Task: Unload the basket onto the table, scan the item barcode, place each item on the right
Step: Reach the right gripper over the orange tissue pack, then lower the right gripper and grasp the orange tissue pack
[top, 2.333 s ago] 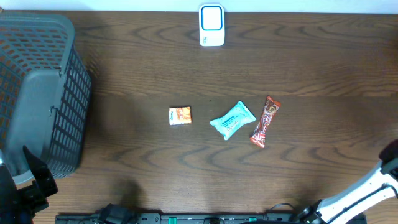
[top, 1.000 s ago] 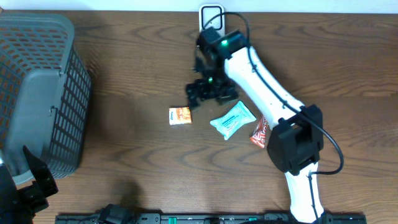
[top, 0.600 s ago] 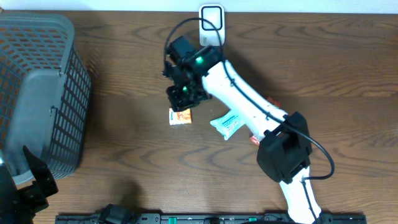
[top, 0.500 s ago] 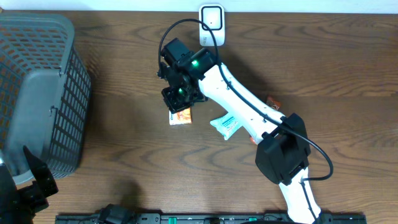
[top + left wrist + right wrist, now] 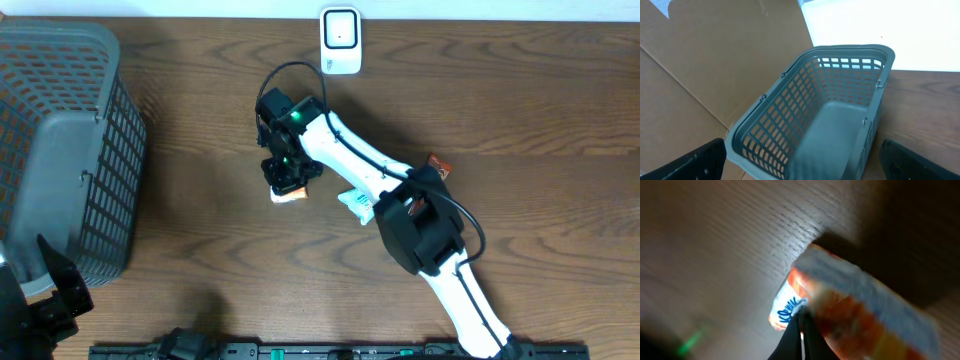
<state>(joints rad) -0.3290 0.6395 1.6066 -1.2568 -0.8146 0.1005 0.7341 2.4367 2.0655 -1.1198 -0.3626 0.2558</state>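
The right fingers (image 5: 791, 341) are pressed tight together at the edge of the orange packet (image 5: 291, 195), which lies flat on the worktop (image 5: 520, 100) left of centre. The wrist view is too blurred to tell whether they have caught a fold of wrapper or only closed beside it. The left fingers (image 5: 685, 162) stand wide apart with nothing between them, parked at the near left corner and facing the basket (image 5: 110, 150). To do this step well, I would confirm the pinch with a slow lift. A thin packet held by one edge may swing or slip, so it should then be carried steadily to the scanner (image 5: 341, 41) at the far edge, with the barcode side turned towards its window. A teal pack (image 5: 355, 203) and a red bar (image 5: 438, 166) lie partly under the arm and should be left alone. The worktop is dark, grained wood, and brown cardboard (image 5: 715, 65) leans behind the basket.
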